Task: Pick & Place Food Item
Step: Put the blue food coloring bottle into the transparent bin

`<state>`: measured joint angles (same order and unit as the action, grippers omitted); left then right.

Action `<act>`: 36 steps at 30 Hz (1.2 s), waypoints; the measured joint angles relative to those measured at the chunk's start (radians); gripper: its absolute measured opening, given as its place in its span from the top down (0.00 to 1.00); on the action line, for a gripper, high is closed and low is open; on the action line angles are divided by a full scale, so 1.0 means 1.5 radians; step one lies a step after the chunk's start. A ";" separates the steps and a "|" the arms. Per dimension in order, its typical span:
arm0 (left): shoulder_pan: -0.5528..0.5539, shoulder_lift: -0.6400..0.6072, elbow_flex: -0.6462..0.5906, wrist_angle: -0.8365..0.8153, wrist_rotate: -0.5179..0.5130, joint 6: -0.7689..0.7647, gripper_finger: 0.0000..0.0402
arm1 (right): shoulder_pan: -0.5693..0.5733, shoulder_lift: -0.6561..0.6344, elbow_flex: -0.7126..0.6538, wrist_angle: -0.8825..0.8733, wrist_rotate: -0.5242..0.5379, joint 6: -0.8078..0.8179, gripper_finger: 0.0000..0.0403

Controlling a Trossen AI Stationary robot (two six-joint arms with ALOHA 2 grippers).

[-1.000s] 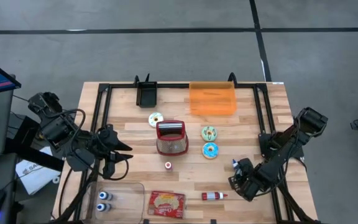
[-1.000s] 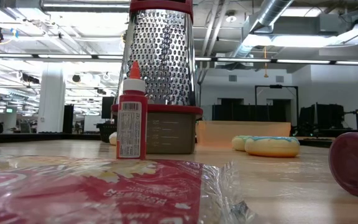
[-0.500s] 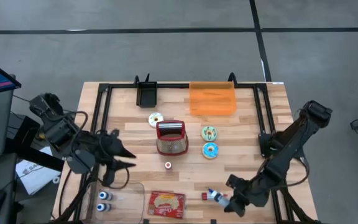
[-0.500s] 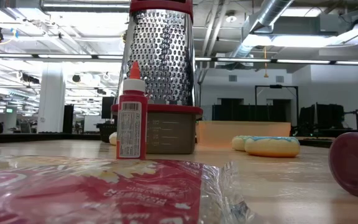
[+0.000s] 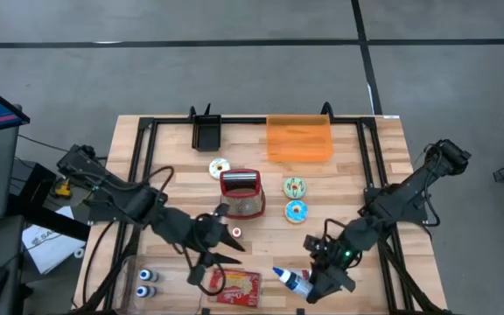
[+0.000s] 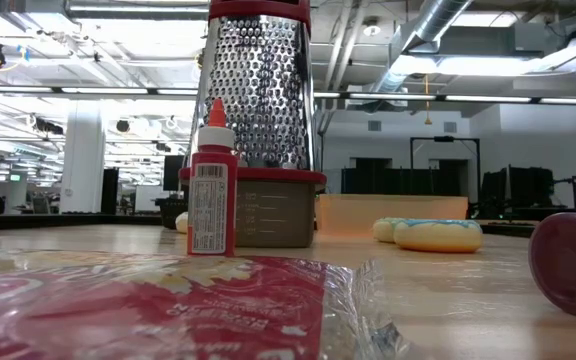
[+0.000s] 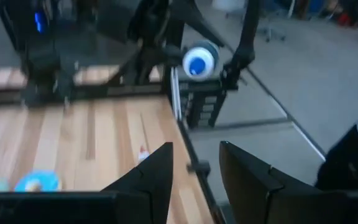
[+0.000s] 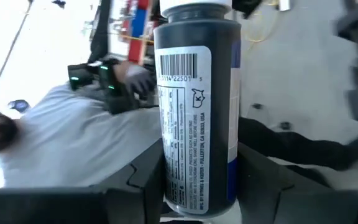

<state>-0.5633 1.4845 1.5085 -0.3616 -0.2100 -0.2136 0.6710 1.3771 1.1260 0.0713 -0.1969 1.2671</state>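
Right claw (image 5: 297, 282) grips dark bottle (image 5: 289, 278) above near tabletop (image 5: 366, 166) edge. Left claw (image 5: 233, 246) part-open, empty, near grater (image 5: 241, 193).

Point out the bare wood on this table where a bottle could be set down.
Bare patches: between the black holder and the table's left rail, and right of the two donuts up to the right rail. Crowded: the front edge, with the clear bin, red packet and both hands.
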 joint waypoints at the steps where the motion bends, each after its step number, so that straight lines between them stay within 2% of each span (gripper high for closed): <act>1: 0.003 0.006 0.000 0.027 0.007 0.012 0.68 | -0.001 0.003 0.009 -0.001 -0.009 -0.004 0.63; 4: 0.006 0.018 0.000 0.079 0.024 0.036 0.64 | -0.008 0.016 0.036 -0.001 -0.037 -0.007 0.63; 11: 0.006 0.024 0.000 0.124 0.029 0.040 0.49 | -0.035 0.061 0.085 0.000 -0.104 -0.015 0.63; 15: 0.006 0.024 0.000 0.144 0.029 0.051 0.43 | -0.059 0.091 0.101 0.028 -0.147 -0.032 0.63; 20: 0.002 0.032 0.000 0.141 0.029 0.049 0.41 | -0.088 0.112 0.122 0.048 -0.182 -0.048 0.63; 36: 0.008 0.035 0.000 0.147 0.030 0.050 0.42 | -0.155 0.126 0.128 0.064 -0.222 -0.067 0.63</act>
<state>-0.5511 1.5372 1.5089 -0.1410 -0.1658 -0.1387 0.4390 1.5658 1.3176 0.1667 -0.5302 1.1671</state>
